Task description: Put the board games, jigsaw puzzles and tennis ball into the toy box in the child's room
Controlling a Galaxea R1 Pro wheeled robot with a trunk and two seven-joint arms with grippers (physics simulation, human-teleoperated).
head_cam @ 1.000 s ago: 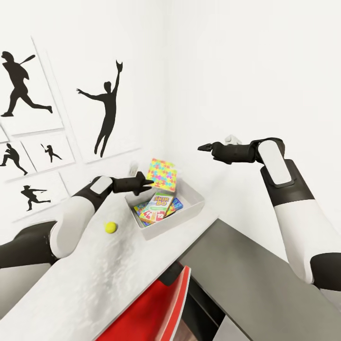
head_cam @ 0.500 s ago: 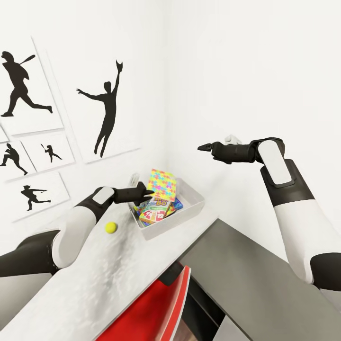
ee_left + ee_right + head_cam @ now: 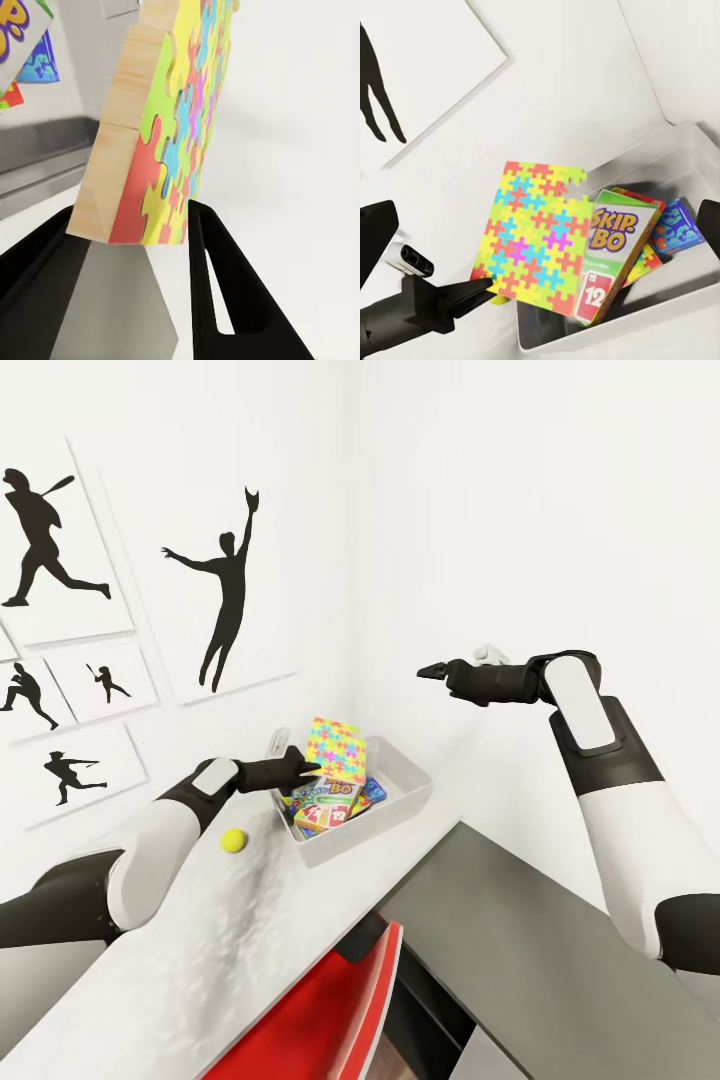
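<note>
I see the tennis ball [image 3: 234, 841] on the table [image 3: 200, 950], nearest me. My left gripper [image 3: 303, 768] pinches the jigsaw puzzle [image 3: 336, 747] upright over the toy box [image 3: 400, 800]. Inside lies a box reading "SKIP-BO" [image 3: 611, 247] (with a red "12"). My right gripper [image 3: 432, 673] is farther up; I cannot tell its gap.

Child's bedroom or playroom, simulated. White walls meeting at a far corner; black sports-silhouette pictures [image 3: 225, 590] on the left wall; light grey table [image 3: 200, 950] bearing a toy box [image 3: 400, 800] of board games [image 3: 330, 805], a jigsaw puzzle [image 3: 338, 748], a tennis ball [image 3: 234, 841].
</note>
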